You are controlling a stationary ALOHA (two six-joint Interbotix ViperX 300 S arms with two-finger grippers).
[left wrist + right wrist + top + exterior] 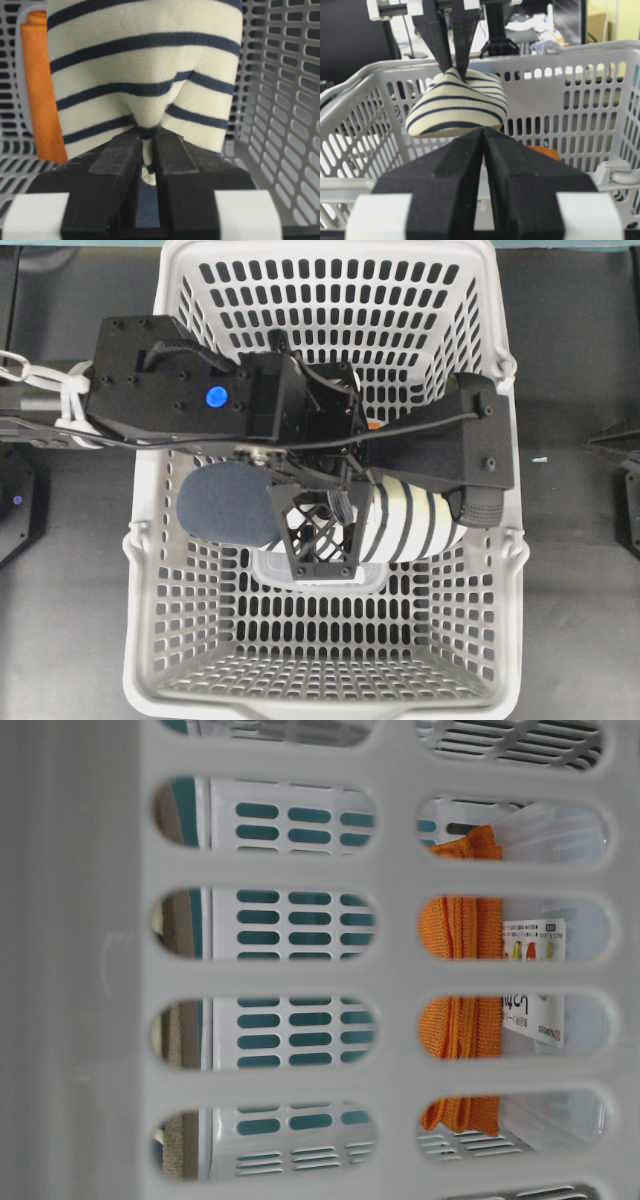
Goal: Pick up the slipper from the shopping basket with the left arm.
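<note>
The slipper [410, 525], cream with navy stripes and a navy heel end [225, 505], hangs level above the floor of the grey shopping basket [150, 570]. The left arm [215, 397] reaches in from the left. My left gripper [146, 134] is shut on a pinched fold of the slipper's [140, 60] striped upper. From the right wrist view the left gripper [454, 67] comes down from above and holds the slipper [460, 107] about level with the basket rim [560, 55]. My right gripper [483, 131] is shut and empty, outside the near rim.
A folded orange cloth [40, 85] and a clear labelled packet [535, 980] lie on the basket floor below the slipper. The slotted basket wall [390, 970] fills the table-level view. A black bracket [480, 440] reaches over the basket's right side.
</note>
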